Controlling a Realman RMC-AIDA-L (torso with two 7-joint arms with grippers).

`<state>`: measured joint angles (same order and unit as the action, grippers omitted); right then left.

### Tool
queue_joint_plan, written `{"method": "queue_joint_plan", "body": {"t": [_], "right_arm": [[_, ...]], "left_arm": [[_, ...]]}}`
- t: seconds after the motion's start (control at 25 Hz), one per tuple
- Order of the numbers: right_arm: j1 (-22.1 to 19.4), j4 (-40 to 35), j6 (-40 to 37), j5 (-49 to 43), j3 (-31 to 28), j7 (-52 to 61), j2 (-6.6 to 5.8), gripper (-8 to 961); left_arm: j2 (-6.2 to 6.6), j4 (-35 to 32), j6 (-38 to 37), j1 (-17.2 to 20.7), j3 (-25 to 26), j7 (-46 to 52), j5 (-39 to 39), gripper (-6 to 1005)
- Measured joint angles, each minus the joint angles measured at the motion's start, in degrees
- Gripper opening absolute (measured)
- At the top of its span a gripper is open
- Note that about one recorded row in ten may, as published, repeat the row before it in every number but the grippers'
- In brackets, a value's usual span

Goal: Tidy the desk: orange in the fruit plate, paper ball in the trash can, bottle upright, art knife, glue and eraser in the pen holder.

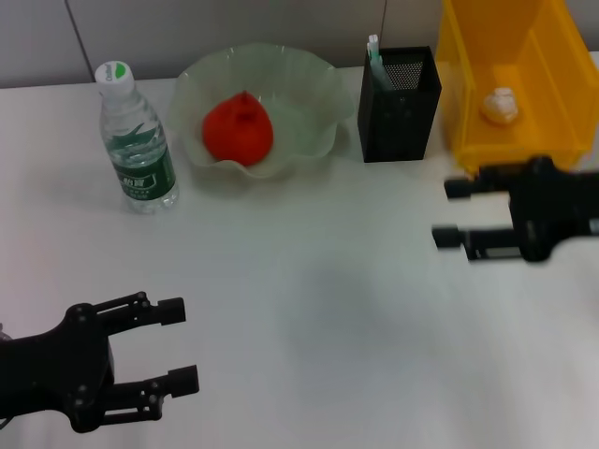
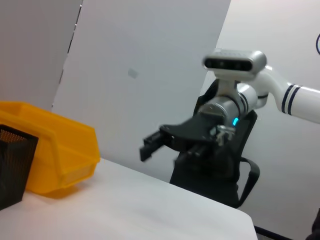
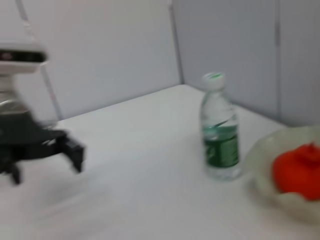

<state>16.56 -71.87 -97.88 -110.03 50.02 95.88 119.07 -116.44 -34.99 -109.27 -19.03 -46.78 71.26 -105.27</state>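
The orange (image 1: 239, 128) lies in the pale-green fruit plate (image 1: 318, 103) at the back. Left of it the bottle (image 1: 138, 140) stands upright. The paper ball (image 1: 500, 105) rests inside the yellow trash can (image 1: 552, 140) at the back right. Between plate and can stands the black mesh pen holder (image 1: 400, 94) with a white-and-green item (image 1: 375, 56) sticking out; I cannot tell if it is the art knife or the glue. The eraser is hidden. My right gripper (image 1: 445, 212) hovers open and empty in front of the trash can. Near the front left, my left gripper (image 1: 184, 344) is open and empty.
The left wrist view shows the trash can (image 2: 55, 150), the pen holder's edge (image 2: 12, 165) and the right gripper (image 2: 148, 146) beyond the table's far edge line. In the right wrist view stand the bottle (image 3: 220, 130), the orange (image 3: 297, 170) and, farther off, the left gripper (image 3: 47, 167).
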Motion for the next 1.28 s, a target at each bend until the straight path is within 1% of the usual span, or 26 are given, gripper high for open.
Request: {"method": "queue_joint_plan", "body": {"t": [0.2, 0.32, 0.36, 0.4, 0.52, 0.64, 0.76, 0.8, 0.96, 1.28], "right_arm": [[-2.6, 5.0, -5.0, -0.1, -1.9, -8.6, -0.06, 669], [-2.7, 6.6, -6.0, -0.6, -2.1, -10.3, -0.23, 669], [-2.7, 7.8, -6.3, -1.1, -2.1, -11.2, -0.33, 669], [-2.7, 8.2, -6.4, -1.3, -2.1, -11.5, -0.34, 669], [-2.6, 9.0, -6.3, -1.6, -2.1, -11.9, -0.33, 669], [-2.2, 10.1, -5.4, -2.5, -2.0, -12.6, -0.03, 669], [-1.5, 12.5, -3.8, -2.8, -1.9, -13.3, 0.04, 669], [-1.5, 12.5, -3.8, -2.8, -1.9, -13.3, 0.04, 669], [-1.2, 13.5, -2.1, -2.8, -2.1, -13.8, 0.02, 668], [-1.0, 14.2, -0.8, -2.8, -2.2, -14.2, 0.02, 668]], "left_arm": [[0.16, 1.1, -0.2, -0.2, -0.2, 0.7, -1.6, 802], [0.68, 2.5, -0.1, -0.8, -0.2, 0.8, -2.7, 802], [1.20, 2.9, -0.2, -1.2, -0.2, 1.2, -3.3, 802], [1.20, 2.9, -0.2, -1.2, -0.2, 1.2, -3.3, 802], [1.93, 3.0, -0.9, -1.7, -0.2, 2.0, -3.9, 802], [2.66, 3.0, -1.4, -2.6, -0.2, 2.8, -4.8, 802], [3.76, 3.0, -1.6, -3.5, -0.2, 3.9, -5.6, 802], [3.76, 3.0, -1.6, -3.5, -0.2, 3.9, -5.6, 802], [4.43, 2.8, -1.7, -4.6, -0.2, 5.2, -5.9, 802], [4.87, 2.5, -1.8, -5.8, -0.2, 6.6, -6.5, 802]]}}
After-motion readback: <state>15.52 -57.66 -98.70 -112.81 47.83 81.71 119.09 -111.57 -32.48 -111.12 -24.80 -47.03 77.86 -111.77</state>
